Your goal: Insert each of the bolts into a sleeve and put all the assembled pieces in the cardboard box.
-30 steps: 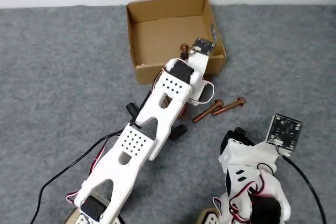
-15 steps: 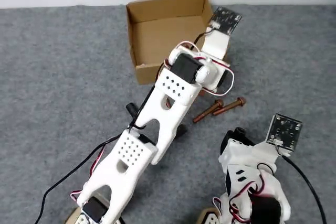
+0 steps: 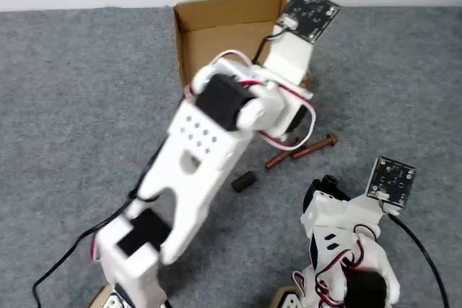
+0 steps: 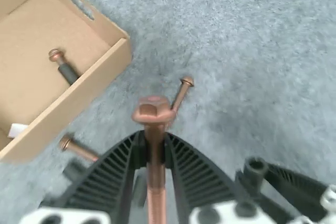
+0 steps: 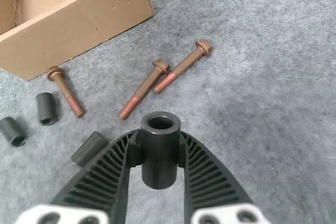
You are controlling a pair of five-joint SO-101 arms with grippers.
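Right wrist view, nearest first: the right gripper [image 5: 157, 145] is closed partway around a black sleeve [image 5: 159, 163], held with its open bore facing the camera. On the grey carpet [image 5: 262, 103] just beyond, a loose sleeve [image 5: 90, 148] lies beside the fingers and two further sleeves [image 5: 46, 107] lie off to one side. Three loose bolts [image 5: 144, 88] come next (two almost touching, the third near the box wall), and the cardboard box [image 5: 79, 24] stands farthest back.

In the left wrist view the left gripper [image 4: 153, 140] pinches the shank of a copper bolt [image 4: 152, 114], with its hex head clear of the fingertips. On the box floor beyond lies what appears to be an assembled piece [image 4: 63, 66], a bolt seated in a dark sleeve.

From the high view, the left arm [image 3: 209, 142] reaches over the box's near right corner, while the right arm [image 3: 346, 236] sits well back from it.
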